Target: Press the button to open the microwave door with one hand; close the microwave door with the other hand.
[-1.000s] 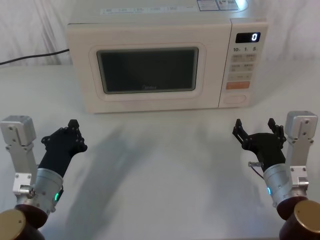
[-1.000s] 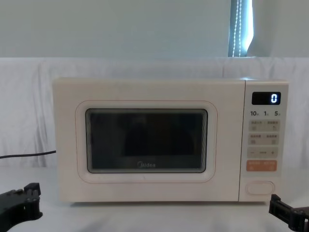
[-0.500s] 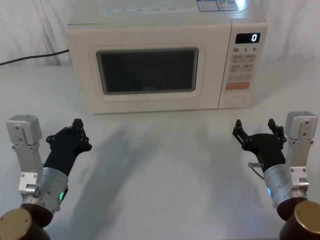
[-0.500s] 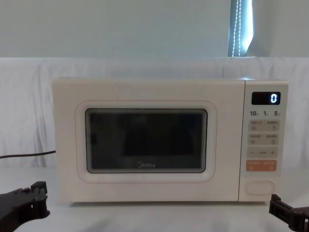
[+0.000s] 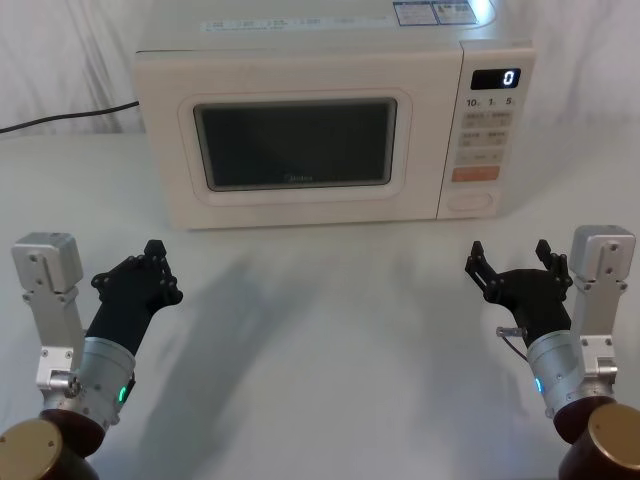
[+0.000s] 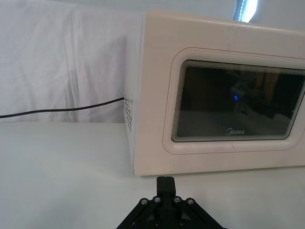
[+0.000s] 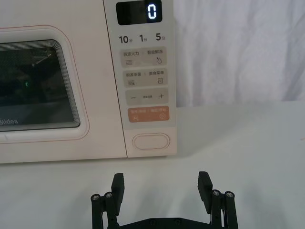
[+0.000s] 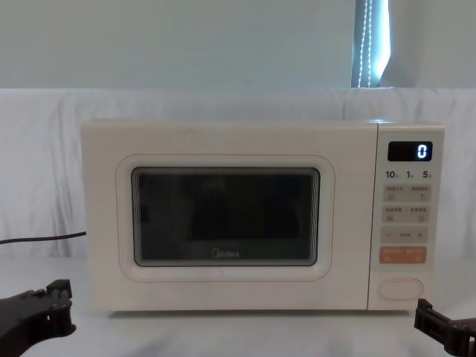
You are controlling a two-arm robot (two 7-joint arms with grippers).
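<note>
Straight ahead, at twelve o'clock on the white table, sits a cream microwave. Its microwave door, with a dark window, lies shut and flush with the cabinet. On the control panel at the microwave's three o'clock side, the display reads zero; the button, a wide cream pill, sits lowest, just under an orange key. The right gripper hovers at about four o'clock, well short of the button, its fingers spread wide and holding nothing. The left gripper hovers at about eight o'clock, well apart from the door, fingers pressed together, also empty.
</note>
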